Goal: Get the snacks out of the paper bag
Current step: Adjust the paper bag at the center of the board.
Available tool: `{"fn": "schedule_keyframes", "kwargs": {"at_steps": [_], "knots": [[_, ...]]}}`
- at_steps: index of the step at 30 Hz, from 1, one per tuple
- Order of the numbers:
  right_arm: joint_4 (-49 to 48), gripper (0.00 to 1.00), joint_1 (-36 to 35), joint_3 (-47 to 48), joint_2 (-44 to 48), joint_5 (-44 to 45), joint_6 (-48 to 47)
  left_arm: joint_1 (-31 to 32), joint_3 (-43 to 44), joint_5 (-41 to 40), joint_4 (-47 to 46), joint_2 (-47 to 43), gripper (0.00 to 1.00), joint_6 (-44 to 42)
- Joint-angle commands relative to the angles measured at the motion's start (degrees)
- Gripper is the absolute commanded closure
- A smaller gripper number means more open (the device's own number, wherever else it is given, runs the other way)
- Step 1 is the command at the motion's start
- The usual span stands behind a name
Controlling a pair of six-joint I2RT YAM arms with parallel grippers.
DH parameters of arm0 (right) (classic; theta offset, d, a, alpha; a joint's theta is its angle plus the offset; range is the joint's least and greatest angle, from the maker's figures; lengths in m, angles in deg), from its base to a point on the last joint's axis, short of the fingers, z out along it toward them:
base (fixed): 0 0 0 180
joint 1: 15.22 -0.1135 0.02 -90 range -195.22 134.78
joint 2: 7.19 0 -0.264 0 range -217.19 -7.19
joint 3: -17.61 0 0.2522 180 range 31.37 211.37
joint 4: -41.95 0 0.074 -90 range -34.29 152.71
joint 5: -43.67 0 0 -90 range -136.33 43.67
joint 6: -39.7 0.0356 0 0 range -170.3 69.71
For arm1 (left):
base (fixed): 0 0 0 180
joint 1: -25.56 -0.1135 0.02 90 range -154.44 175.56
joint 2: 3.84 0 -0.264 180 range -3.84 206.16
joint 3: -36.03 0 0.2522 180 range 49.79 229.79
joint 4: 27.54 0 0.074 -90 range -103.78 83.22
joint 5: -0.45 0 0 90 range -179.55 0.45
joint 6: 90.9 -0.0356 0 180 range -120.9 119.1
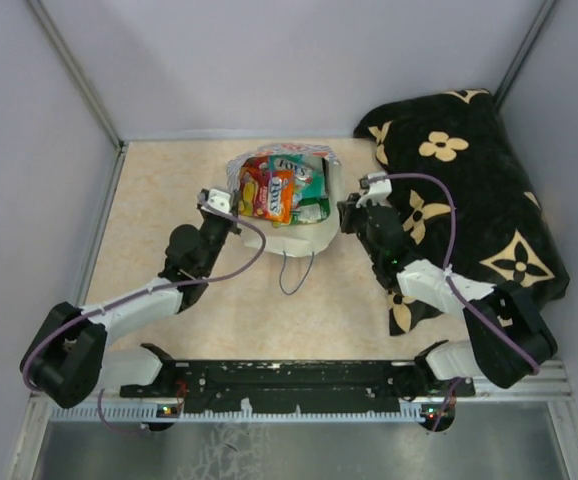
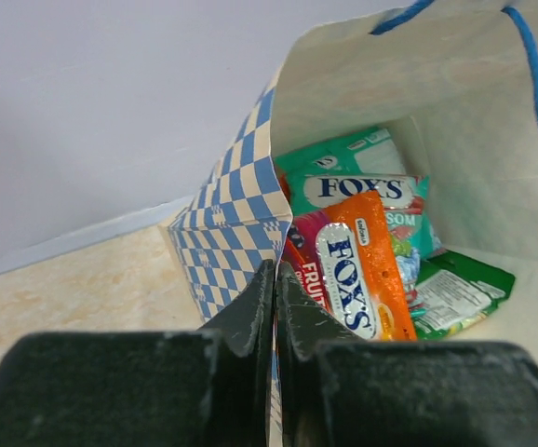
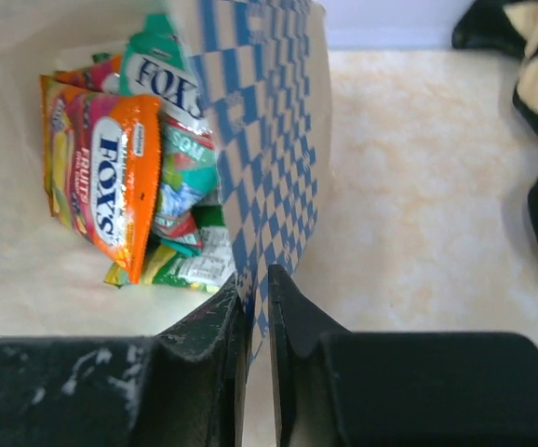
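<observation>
- Top view: the paper bag (image 1: 304,237) was seen lying open on the beige table (image 1: 169,200), with the snacks (image 1: 269,190) packed inside. It was flanked by the left gripper (image 1: 221,205) and the right gripper (image 1: 351,210).
- Left wrist view: the left gripper (image 2: 275,279) was closed on the paper bag's (image 2: 232,233) checkered edge.
- Right wrist view: the right gripper (image 3: 255,291) was pinched on the opposite checkered wall.

The left arm (image 1: 134,305) and the right arm (image 1: 439,285) each have rounded black joint housings linked by glossy white shells, with a thin purple cable (image 1: 254,250) looped alongside. Both are bolted to a black base rail (image 1: 289,378) edged by a white toothed strip (image 1: 169,410). The left gripper (image 2: 275,279) and right gripper (image 3: 255,279) have matte black wedge-shaped fingers (image 2: 246,321) scuffed with pale specks.
</observation>
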Motion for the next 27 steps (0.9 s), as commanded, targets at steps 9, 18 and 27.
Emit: {"fn": "schedule_keyframes", "kwargs": {"at_steps": [9,18,27], "knots": [[-7.29,0.88,-0.59,-5.65,1.33,13.31,3.97,11.72,4.25,-9.38,12.13,-5.54,0.00,-6.07],[-8.44,0.93,3.44,-6.29,-3.03,11.46,8.96,11.76,23.25,31.60,57.91,-16.38,0.00,-4.75],[-9.90,0.92,7.76,-8.19,-4.77,8.77,12.65,11.75,15.91,53.01,51.25,-28.17,0.01,-8.73]]}}
